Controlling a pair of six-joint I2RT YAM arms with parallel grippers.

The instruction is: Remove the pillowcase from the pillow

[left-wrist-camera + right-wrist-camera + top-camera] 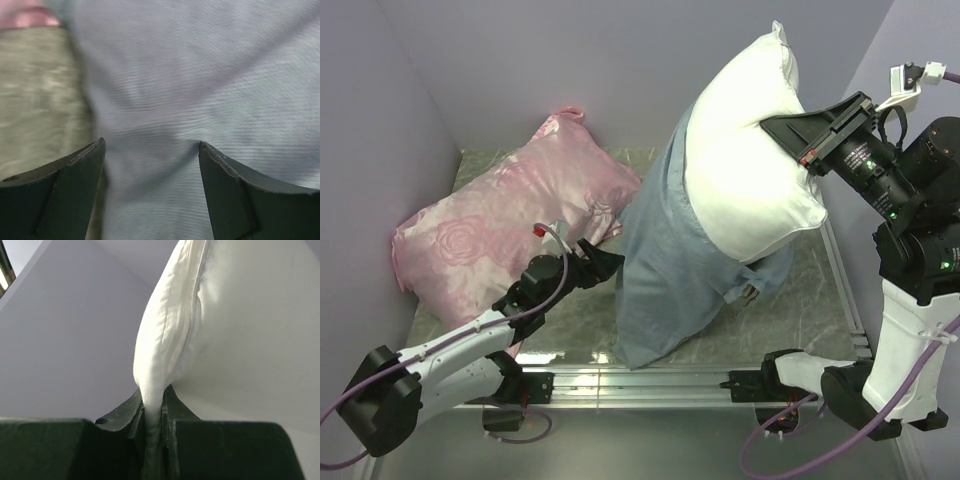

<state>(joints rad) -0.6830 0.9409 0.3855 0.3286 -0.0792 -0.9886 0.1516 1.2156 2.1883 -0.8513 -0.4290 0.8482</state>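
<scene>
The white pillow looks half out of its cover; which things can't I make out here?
Top view: the lower end of the pillow is hidden inside the pillowcase.
Left wrist view: blurred; whether the open left gripper touches the pillowcase cannot be told.
Right wrist view: the pillow clamped in the right gripper blocks the view; the pillowcase is not seen.

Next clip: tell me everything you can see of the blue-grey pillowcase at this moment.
The pillowcase is dull blue-grey woven cloth, matte and creased. It is partly off: its mouth rings the lower part of the white pillow, which the right hand holds up by a pinched edge. The rest hangs slack in long folds, with its bottom end resting on the table. The left hand is open at its left side, fingers spread at the cloth, not closed on it.
</scene>
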